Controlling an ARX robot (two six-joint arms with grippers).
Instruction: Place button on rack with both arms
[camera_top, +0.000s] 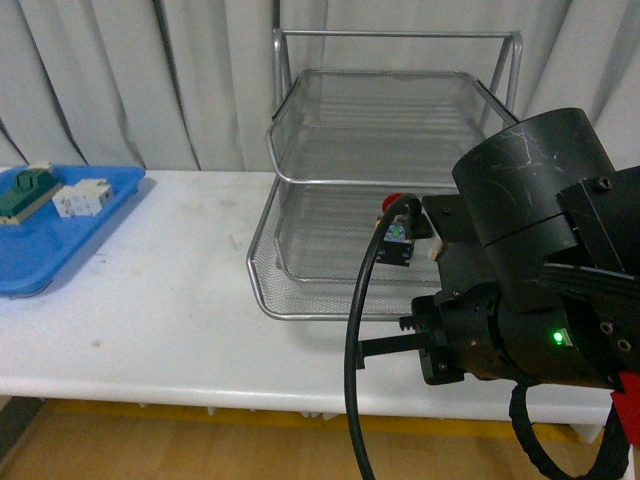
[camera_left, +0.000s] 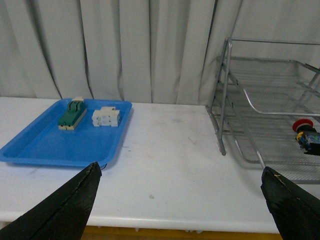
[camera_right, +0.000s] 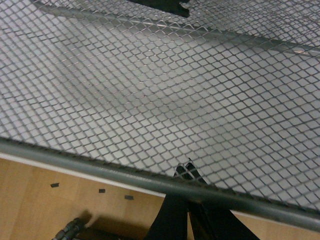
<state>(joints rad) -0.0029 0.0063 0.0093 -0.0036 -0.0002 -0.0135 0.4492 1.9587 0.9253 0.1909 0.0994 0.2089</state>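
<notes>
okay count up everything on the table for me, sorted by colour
Blue: 1, tray
Green: 1, switch block
White: 1, block
Red-capped: 1, button
Silver: 1, rack
Total: 5

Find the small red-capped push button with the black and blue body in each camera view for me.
Front view: the red-capped push button sits right of centre, over the silver wire mesh rack, beside the right arm.
Left wrist view: far right edge, inside the rack.
Right wrist view: not in it; mostly mesh shows.
Shared landmark: the rack.
</notes>
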